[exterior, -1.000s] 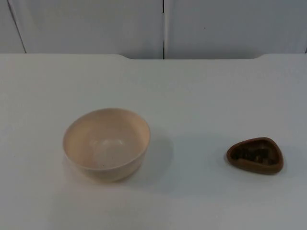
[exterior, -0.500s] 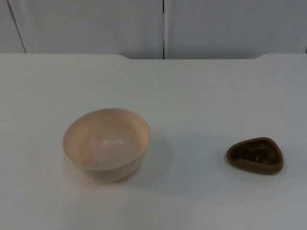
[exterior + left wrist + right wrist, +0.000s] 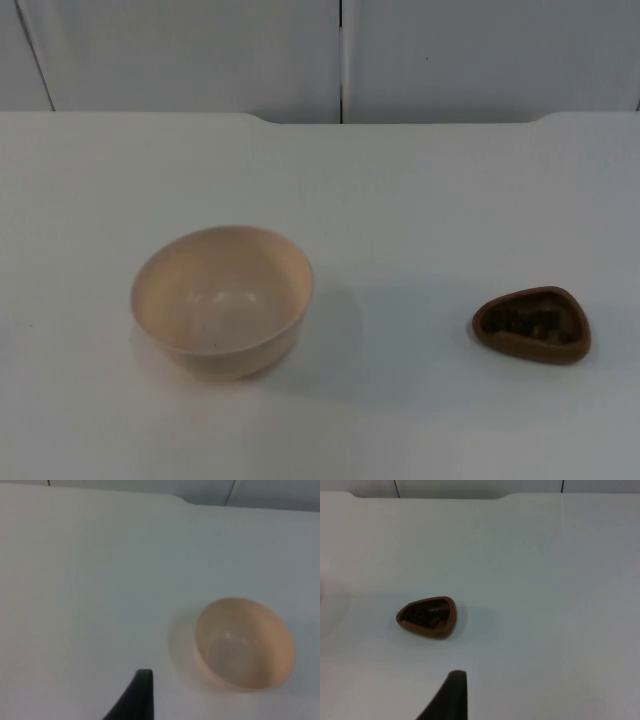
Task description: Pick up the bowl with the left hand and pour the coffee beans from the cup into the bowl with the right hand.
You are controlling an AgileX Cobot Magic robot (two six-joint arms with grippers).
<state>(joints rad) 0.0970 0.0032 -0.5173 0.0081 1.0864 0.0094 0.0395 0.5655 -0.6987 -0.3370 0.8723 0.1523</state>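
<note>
left gripper (image 3: 142, 687) hangs above the worktop (image 3: 400, 200) near the bowl (image 3: 221, 300); its opening i cannot tell, nor the right gripper's (image 3: 455, 690) near the cup (image 3: 532, 324). approach the bowl's rim squarely and grip it firmly.

We see a small brown cup (image 3: 427, 617) with a rounded three-cornered rim, standing upright on the white table (image 3: 545, 580). Dark coffee beans (image 3: 426, 617) lie inside it. One black fingertip (image 3: 451, 695) of the right gripper hangs apart from the cup.
</note>
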